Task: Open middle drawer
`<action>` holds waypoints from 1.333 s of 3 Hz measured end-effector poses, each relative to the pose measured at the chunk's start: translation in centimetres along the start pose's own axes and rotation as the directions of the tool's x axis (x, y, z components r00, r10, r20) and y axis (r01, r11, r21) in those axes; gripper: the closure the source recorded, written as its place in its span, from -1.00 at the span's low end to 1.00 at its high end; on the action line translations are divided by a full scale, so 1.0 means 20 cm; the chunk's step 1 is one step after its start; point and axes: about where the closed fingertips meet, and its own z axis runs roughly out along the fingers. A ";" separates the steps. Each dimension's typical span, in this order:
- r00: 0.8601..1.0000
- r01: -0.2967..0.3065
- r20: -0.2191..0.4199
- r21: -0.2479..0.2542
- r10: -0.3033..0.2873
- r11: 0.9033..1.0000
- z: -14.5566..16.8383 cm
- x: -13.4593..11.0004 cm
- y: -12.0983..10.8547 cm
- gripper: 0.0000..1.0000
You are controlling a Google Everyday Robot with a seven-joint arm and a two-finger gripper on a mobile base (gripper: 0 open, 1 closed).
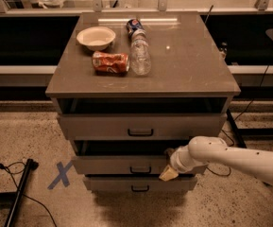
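Note:
The grey three-drawer cabinet [140, 86] fills the middle of the camera view. The middle drawer [117, 164] is pulled out a little, with a dark gap above its front; its small black handle [140, 170] sits at the centre. My gripper [169, 172], at the end of the white arm [230, 160] coming in from the right, is at the middle drawer's front, just right of the handle. The top drawer [103, 126] also stands partly out. The bottom drawer [112, 183] sits further back.
On the cabinet top lie a white bowl [96, 37], a crushed red can [110, 63], a clear plastic bottle [140, 56] and a blue can [134, 24]. A blue X [60, 175] marks the floor at the left, near a black pole [18, 193] and cables.

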 end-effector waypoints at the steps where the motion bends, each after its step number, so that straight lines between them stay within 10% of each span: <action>1: 1.000 0.001 0.003 0.001 -0.001 1.000 -0.02 -0.01 0.01 -0.79; 2: 0.997 0.002 0.082 0.044 -0.005 0.999 -0.17 0.12 0.22 -1.00; 4: 0.995 0.061 0.079 0.014 -0.062 0.998 -0.20 0.07 0.15 -1.00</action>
